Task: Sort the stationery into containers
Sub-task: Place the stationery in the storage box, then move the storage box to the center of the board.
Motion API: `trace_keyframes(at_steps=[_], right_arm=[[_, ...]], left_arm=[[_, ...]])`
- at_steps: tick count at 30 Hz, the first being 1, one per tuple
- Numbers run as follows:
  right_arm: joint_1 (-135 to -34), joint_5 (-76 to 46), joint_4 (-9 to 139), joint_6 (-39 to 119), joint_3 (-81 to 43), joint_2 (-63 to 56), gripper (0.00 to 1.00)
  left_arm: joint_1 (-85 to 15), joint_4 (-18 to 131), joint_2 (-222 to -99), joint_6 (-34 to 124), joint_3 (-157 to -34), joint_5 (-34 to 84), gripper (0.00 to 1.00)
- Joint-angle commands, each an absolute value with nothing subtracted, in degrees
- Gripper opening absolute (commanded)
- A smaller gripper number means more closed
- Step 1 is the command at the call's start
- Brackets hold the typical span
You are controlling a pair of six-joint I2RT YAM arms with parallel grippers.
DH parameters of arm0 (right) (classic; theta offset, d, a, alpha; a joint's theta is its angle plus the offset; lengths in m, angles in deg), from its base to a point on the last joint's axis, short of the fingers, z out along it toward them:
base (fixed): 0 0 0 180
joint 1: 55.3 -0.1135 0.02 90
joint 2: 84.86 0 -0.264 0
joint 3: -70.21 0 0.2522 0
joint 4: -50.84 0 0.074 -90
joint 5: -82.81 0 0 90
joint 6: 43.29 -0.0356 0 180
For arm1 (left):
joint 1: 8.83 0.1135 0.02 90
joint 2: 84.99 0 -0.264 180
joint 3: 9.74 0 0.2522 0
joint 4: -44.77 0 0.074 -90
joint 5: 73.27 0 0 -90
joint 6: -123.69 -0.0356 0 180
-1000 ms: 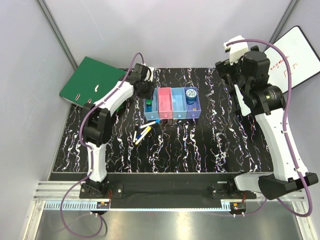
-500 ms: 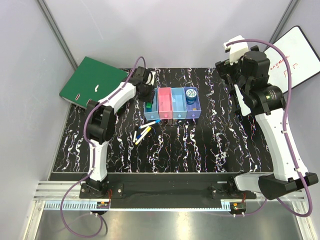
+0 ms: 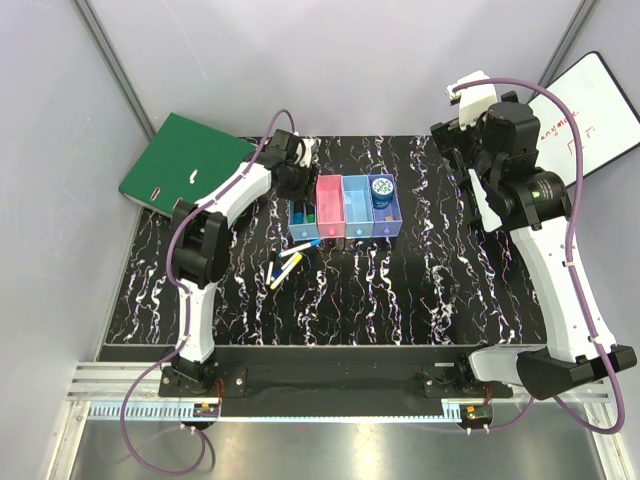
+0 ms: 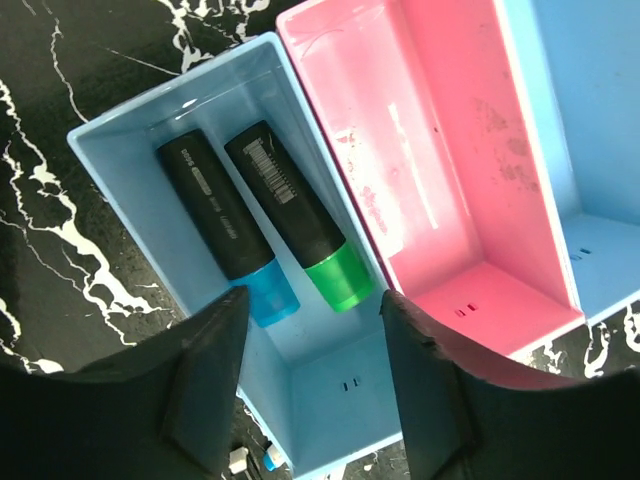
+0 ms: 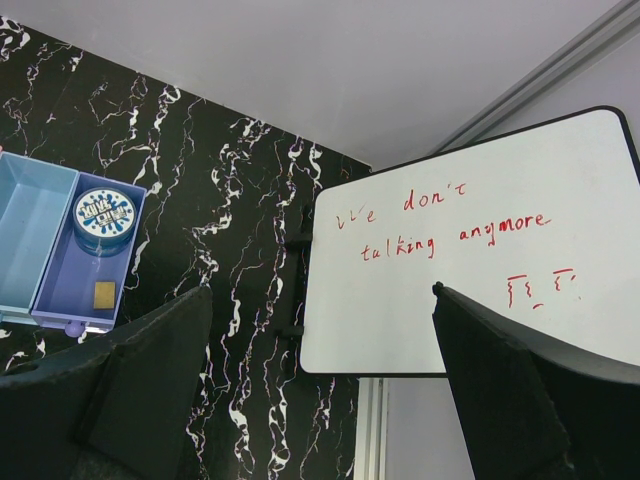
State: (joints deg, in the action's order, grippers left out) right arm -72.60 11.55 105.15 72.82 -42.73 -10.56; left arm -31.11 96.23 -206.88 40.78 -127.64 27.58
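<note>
- Stationery in the leftmost light blue bin (image 4: 175, 95): blue-capped marker (image 4: 225, 225) and green-capped marker (image 4: 295, 225), lying side by side.
- Directly above that bin, the left end effector (image 4: 310, 340) stands parted, holding nothing.
- Raised well apart from the bins, the right end effector (image 5: 320, 300) stands wide, holding nothing.
- Round blue tin (image 5: 104, 218) sits in the purple bin (image 5: 75, 290).
- Loose pens (image 3: 288, 262) lie on the table (image 3: 420, 290), near the bins.

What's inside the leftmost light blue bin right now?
The leftmost light blue bin holds a blue-capped marker and a green-capped marker, side by side. The left fingers hide its far end in the top view.
</note>
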Motion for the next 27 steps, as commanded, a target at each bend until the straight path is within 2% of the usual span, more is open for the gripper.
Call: trace_keyframes(at_steps=[1, 14, 22, 27], right_arm=[[-72.96, 11.09, 104.32, 72.73, -43.22, -11.91, 1.00], [-72.88, 11.00, 104.24, 72.55, -43.40, -11.74, 1.00], [-72.88, 10.92, 104.24, 72.55, -43.40, -11.48, 1.00], [-72.96, 11.00, 104.24, 72.64, -43.93, -11.30, 1.00]], left_arm=[[-31.07, 95.01, -206.54, 40.11, -130.38, 30.00, 0.61], [-31.15, 95.10, -208.65, 37.39, -131.96, 26.32, 0.61], [-31.15, 95.10, -207.95, 36.86, -133.46, 20.78, 0.50], [-31.33, 95.18, -209.09, 36.94, -133.19, 22.96, 0.52]])
